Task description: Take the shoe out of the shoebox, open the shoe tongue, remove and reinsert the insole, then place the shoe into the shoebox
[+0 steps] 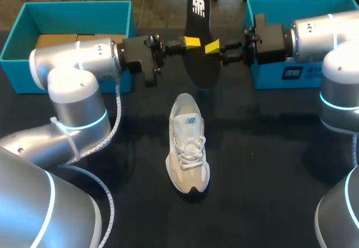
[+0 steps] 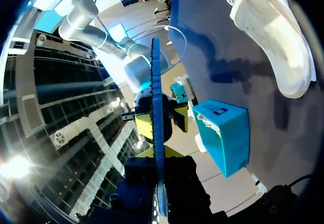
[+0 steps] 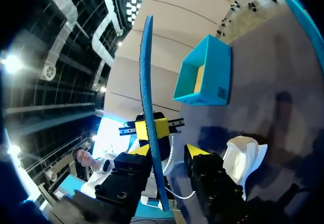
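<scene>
Nearest on the dark table [image 1: 269, 147], the shoe [image 1: 189, 147] stands upright on its sole, toe toward the robot and heel away. It is white and cream with white laces. Its tongue carries a small blue-grey logo [image 1: 189, 121], too small to make out.

Just beyond the heel, the black insole [image 1: 199, 63] is held above the table between the two arms, one flat face toward the head camera and its length running away from the robot. A white logo [image 1: 198, 5] is printed at its far end.

The left gripper [image 1: 192, 41] comes in from the left and pinches the insole, one yellow tip pressed on each face. The right gripper [image 1: 213, 47] meets it from the other side. In the right wrist view its fingers [image 3: 200, 155] stand spread, the insole edge-on between them, close to one tip and clear of the other.

Farther back, the left teal box [image 1: 22, 35] sits open behind the left arm, with brown cardboard [image 1: 56, 39] inside. The right teal box [image 1: 280, 4] sits open behind the right arm. Its near wall bears a dark label [image 1: 292, 73] with white print, not legible here.
</scene>
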### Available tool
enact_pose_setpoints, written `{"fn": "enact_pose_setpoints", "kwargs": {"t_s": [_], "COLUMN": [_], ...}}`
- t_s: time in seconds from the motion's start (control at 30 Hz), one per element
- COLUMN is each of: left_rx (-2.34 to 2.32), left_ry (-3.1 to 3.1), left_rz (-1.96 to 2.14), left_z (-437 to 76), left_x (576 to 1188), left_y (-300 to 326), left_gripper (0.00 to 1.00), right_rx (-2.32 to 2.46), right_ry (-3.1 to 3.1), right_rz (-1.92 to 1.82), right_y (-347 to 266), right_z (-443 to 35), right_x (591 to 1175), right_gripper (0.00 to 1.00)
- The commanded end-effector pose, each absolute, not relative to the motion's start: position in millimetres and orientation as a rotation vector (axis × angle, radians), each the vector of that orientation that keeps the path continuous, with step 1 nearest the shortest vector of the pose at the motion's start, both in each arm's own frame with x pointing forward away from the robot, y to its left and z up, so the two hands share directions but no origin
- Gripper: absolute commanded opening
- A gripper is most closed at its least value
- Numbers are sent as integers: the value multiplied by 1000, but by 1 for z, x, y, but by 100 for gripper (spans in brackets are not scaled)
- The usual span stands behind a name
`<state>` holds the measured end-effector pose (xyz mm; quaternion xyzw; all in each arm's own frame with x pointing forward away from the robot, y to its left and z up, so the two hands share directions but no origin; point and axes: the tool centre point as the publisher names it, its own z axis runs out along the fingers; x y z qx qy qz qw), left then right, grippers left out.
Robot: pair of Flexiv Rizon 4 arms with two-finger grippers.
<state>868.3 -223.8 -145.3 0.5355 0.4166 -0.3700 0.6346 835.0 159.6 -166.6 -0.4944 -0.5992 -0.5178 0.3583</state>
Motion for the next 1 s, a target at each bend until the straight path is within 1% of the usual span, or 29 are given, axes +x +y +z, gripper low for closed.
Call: {"fn": "enact_pose_setpoints", "kwargs": {"t_s": [0.03, 0.57, 0.63, 0.67, 0.7, 0.73, 0.9, 0.93, 0.97, 1.0], "left_rx": [1220, 1202, 1204, 1207, 1209, 1210, 1247, 1257, 1264, 1254], "left_ry": [948, 964, 962, 960, 958, 958, 962, 976, 991, 997], "left_rz": [-838, -824, -824, -824, -825, -828, -849, -854, -848, -852], "left_z": [-146, -146, -146, -146, -145, -145, -149, -149, -150, -151], "left_x": [870, 878, 878, 878, 878, 878, 876, 877, 878, 880], "left_y": [-230, -233, -233, -233, -233, -233, -234, -233, -232, -229], "left_gripper": [0, 0, 0, 0, 0, 0, 0, 43, 100, 100], "right_rx": [-1273, -1254, -1252, -1253, -1254, -1254, -1244, -1243, -1242, -1239], "right_ry": [-1546, -1536, -1535, -1534, -1533, -1532, -1539, -1545, -1551, -1556], "right_rz": [-1339, -1345, -1345, -1346, -1347, -1348, -1363, -1367, -1375, -1379], "right_y": [163, 167, 168, 168, 168, 168, 169, 169, 170, 169], "right_z": [-167, -167, -167, -168, -168, -168, -168, -168, -168, -168], "right_x": [836, 833, 833, 833, 833, 833, 835, 836, 836, 836], "right_gripper": [36, 29, 25, 17, 6, 0, 0, 0, 0, 0]}}
